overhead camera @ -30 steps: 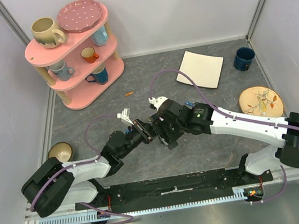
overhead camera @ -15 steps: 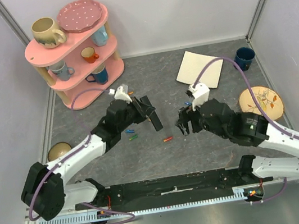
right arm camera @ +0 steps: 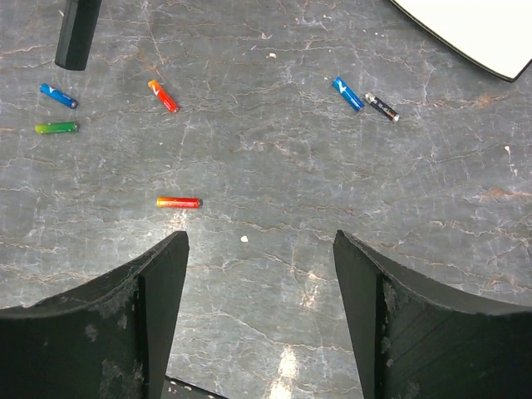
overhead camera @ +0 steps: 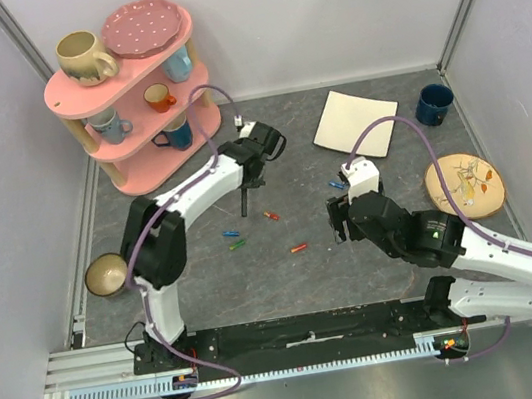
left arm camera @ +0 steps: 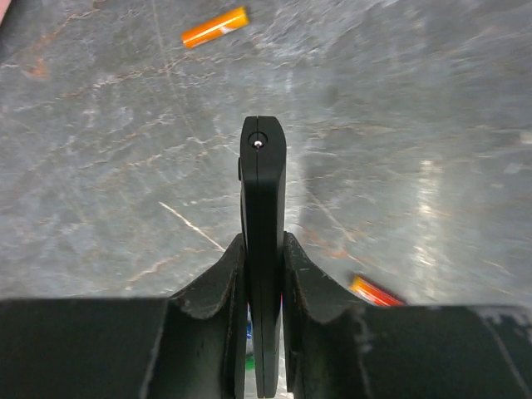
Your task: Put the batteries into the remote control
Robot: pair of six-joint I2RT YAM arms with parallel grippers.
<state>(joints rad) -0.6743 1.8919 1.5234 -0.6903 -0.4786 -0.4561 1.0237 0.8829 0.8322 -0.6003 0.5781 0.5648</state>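
Presently, the L gripper [left arm camera: 263, 247] is clamping the remote control [left arm camera: 263, 179] edge-on, both fingers pressing flat against its sides. The black bar is pointing down at the grey table [left arm camera: 432, 100], not far from the foot of the pink shelf [overhead camera: 155, 166]. Can't tell whether its tip is touching the surface.

The R gripper [right arm camera: 259, 241] is hanging over mid-table w/ fingers spread wide apart, gripping nothing.

The batteries [overhead camera: 299, 248] are lying loose on the table:
- The orange battery [left arm camera: 214, 27] is lying beyond the remote.
- The orange-red battery [right arm camera: 179, 202] is lying just ahead of the R fingers.
- The red-orange battery [right arm camera: 163, 96] is lying farther out.
- The blue battery [right arm camera: 58, 96] and green battery [right arm camera: 56, 127] are lying side by side, close to the remote's tip.
- The second blue battery [right arm camera: 348, 93] is lying w/ the black battery [right arm camera: 381, 107] just beside it, near the white plate [right arm camera: 474, 37].
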